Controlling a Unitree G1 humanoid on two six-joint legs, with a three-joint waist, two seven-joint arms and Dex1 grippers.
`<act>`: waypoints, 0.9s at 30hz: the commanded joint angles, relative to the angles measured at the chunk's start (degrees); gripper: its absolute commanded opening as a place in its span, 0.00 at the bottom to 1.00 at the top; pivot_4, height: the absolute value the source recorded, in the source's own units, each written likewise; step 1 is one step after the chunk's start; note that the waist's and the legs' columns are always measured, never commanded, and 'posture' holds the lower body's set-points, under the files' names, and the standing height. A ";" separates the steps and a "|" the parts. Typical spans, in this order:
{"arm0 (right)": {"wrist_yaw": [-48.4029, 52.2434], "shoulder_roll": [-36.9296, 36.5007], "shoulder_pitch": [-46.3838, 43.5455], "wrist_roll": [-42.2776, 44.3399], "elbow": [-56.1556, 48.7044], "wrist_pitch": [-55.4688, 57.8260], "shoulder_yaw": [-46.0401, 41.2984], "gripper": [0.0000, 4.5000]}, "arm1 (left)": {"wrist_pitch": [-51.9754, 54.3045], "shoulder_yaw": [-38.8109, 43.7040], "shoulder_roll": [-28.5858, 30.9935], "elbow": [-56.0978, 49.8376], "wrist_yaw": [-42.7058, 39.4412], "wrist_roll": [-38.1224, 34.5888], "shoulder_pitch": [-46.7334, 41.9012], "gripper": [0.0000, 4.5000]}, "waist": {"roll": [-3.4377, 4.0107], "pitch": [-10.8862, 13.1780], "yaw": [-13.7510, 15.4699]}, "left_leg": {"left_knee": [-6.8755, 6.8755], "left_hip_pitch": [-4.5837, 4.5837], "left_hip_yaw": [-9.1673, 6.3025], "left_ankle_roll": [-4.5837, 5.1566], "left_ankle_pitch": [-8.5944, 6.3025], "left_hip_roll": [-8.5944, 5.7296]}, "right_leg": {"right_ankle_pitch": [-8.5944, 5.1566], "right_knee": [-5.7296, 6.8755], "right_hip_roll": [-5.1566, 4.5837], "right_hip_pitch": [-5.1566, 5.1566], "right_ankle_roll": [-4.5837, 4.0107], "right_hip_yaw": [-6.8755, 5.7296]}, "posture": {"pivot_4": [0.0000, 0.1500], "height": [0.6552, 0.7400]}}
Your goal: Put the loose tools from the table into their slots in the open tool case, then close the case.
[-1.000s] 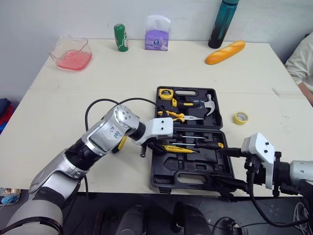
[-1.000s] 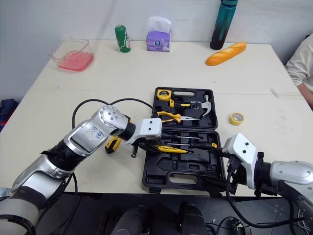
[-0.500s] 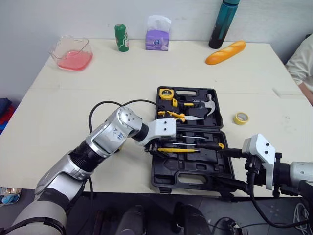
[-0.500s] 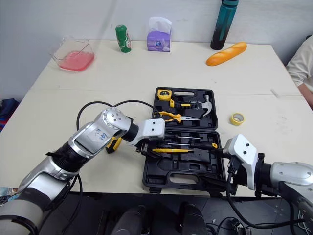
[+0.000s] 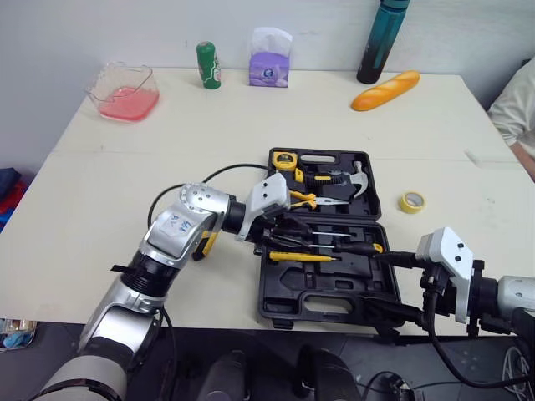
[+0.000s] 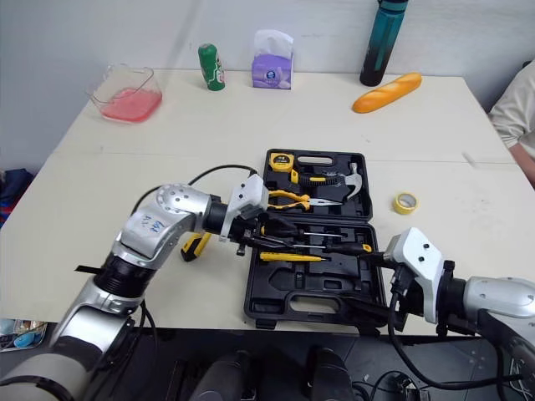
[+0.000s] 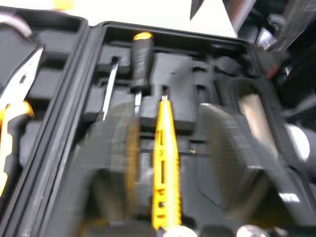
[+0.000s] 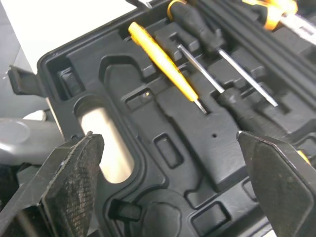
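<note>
The black tool case [image 5: 328, 294] lies open near the table's front edge. Its far half holds a tape measure [image 5: 285, 159], pliers [image 5: 302, 198] and a hammer [image 5: 352, 179]. The near half holds screwdrivers [image 7: 140, 58] and a yellow tester pen [image 5: 302, 256]. My left gripper [image 5: 287, 234] hovers open over the near half's left side, with the tester pen [image 7: 166, 177] lying below its blurred fingers. At the case's front right corner my right gripper [image 5: 394, 286] is open wide and holds nothing. A yellow-and-black tool [image 5: 204, 245] lies on the table left of the case, partly behind my left arm.
A yellow tape roll [image 5: 410, 201] lies right of the case. Along the back stand a pink tub [image 5: 122, 92], green can [image 5: 206, 65], purple tissue pack [image 5: 267, 67], teal bottle [image 5: 380, 42] and a bread loaf [image 5: 384, 89]. A person's sleeve [image 5: 517, 104] is at the right edge.
My left gripper moved from the case's left rim to over its near half, and the wrist turned toward the lid. The right arm has stayed put.
</note>
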 commanded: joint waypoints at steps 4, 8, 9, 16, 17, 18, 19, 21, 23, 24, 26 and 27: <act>-0.40 0.47 0.12 1.06 -0.68 -0.65 -2.21 1.00 | -0.48 -2.43 -1.80 1.40 0.99 2.01 -0.85 0.01 | 0.00 0.00 0.07 | 0.00 -0.03 -0.01 0.01 0.00 -0.01 | 0.00 -0.03 -0.01 0.00 0.00 0.00 | 1.00 0.90; -0.69 0.41 0.49 0.89 -0.72 -0.74 -2.50 1.00 | 1.90 -6.10 -0.93 1.77 2.07 5.40 -0.43 0.01 | 0.00 0.00 0.00 | 0.00 -0.01 0.00 0.01 0.00 -0.02 | 0.01 -0.02 -0.01 0.00 0.00 -0.01 | 1.00 0.90; -0.81 0.42 0.57 0.69 -0.67 -0.89 -2.46 1.00 | 2.51 -7.02 -0.40 1.45 1.43 5.78 -0.38 0.01 | 0.00 0.00 -0.01 | 0.00 -0.02 0.00 0.01 0.00 -0.02 | 0.01 -0.01 -0.01 0.00 0.00 0.00 | 1.00 0.90; -0.87 0.20 1.54 0.01 -0.52 -1.34 -2.14 1.00 | 0.94 -10.03 1.78 0.24 -0.11 8.07 0.02 0.01 | 0.00 -0.01 -0.05 | 0.00 0.01 -0.01 0.00 -0.01 0.00 | 0.00 -0.02 -0.01 0.01 0.00 0.06 | 1.00 0.90; -0.88 0.18 1.59 -0.09 -0.45 -1.39 -2.00 1.00 | -0.57 -10.89 2.35 0.40 -0.34 9.14 0.35 0.01 | -0.01 -0.01 -0.05 | 0.00 0.01 -0.01 0.00 -0.01 0.00 | 0.00 -0.02 -0.02 0.01 0.00 0.06 | 1.00 0.90; -0.88 0.16 1.61 -0.11 -0.39 -1.39 -1.91 1.00 | -1.58 -11.73 2.90 0.53 -0.49 10.10 0.66 0.01 | -0.01 -0.02 -0.06 | 0.00 0.01 -0.01 0.00 -0.01 0.00 | 0.00 -0.02 -0.02 0.02 0.00 0.06 | 1.00 0.90; -0.85 0.14 1.60 -0.17 -0.33 -1.47 -1.83 1.00 | -1.76 -12.22 3.16 0.71 -0.41 10.61 0.84 0.01 | 0.00 -0.03 -0.06 | 0.00 0.03 -0.01 0.00 -0.01 0.00 | 0.00 -0.02 -0.02 0.03 0.00 0.06 | 1.00 0.90; -0.79 0.10 1.46 -0.31 -0.17 -1.53 -1.74 1.00 | -1.33 -12.58 3.17 1.15 0.12 11.20 0.97 0.01 | 0.00 -0.05 -0.07 | 0.00 0.05 -0.01 0.00 -0.01 0.00 | 0.00 -0.02 -0.01 0.04 0.00 0.06 | 1.00 0.90; -0.82 0.00 1.25 -0.46 0.07 -1.57 -1.68 1.00 | -0.97 -13.02 3.04 1.88 1.11 12.33 0.95 0.01 | 0.00 -0.06 -0.07 | 0.00 0.08 -0.01 0.00 -0.01 0.01 | 0.00 -0.02 -0.01 0.07 -0.01 0.07 | 1.00 0.90; -0.90 -0.01 1.24 -0.58 0.16 -1.66 -1.61 1.00 | -0.99 -12.99 2.92 2.08 1.61 12.65 1.05 0.01 | -0.01 -0.08 -0.07 | 0.00 0.08 -0.01 0.00 -0.01 0.01 | 0.01 -0.02 -0.02 0.07 -0.01 0.07 | 1.00 0.90; -1.10 0.11 1.31 -0.86 0.30 -1.91 -1.47 1.00 | -1.14 -12.27 2.61 1.82 2.07 12.11 1.33 0.01 | -0.02 -0.13 -0.07 | 0.00 0.12 -0.02 0.01 -0.01 0.01 | 0.01 -0.02 -0.03 0.11 -0.01 0.10 | 1.00 0.90; -1.28 0.29 1.37 -1.13 0.42 -2.13 -1.44 1.00 | -1.05 -11.29 2.28 1.29 2.25 11.14 1.49 0.01 | -0.02 -0.14 -0.06 | 0.00 0.12 -0.02 0.01 -0.01 0.01 | 0.01 -0.02 -0.03 0.12 -0.01 0.10 | 1.00 0.90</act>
